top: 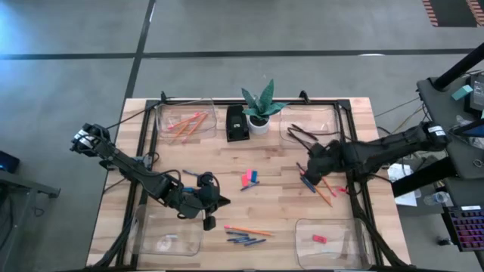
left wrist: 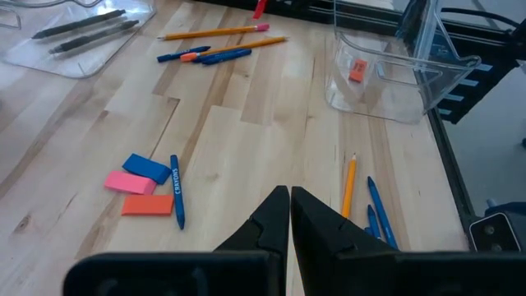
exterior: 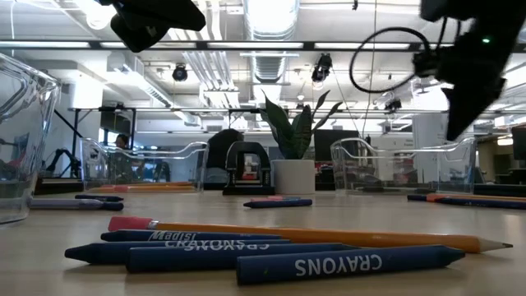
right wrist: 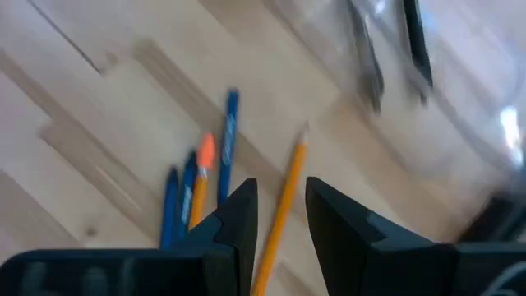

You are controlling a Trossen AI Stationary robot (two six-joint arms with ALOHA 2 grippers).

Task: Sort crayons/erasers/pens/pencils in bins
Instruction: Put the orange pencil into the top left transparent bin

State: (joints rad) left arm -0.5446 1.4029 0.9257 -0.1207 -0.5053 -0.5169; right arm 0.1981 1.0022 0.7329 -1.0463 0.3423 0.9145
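Pencil [right wrist: 283, 201], orange, on the table beside the pen bin [top: 314, 121]: right gripper [right wrist: 279, 215] open, seemingly straddling it, next closing to lift; left gripper [left wrist: 290, 215] closed, empty, waiting.

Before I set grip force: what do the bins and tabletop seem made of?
The bins look like clear, glossy hard plastic: you see through the walls, and the rims catch light. The tabletop appears to be pale wood planks with a smooth finish, showing grain and joint lines.
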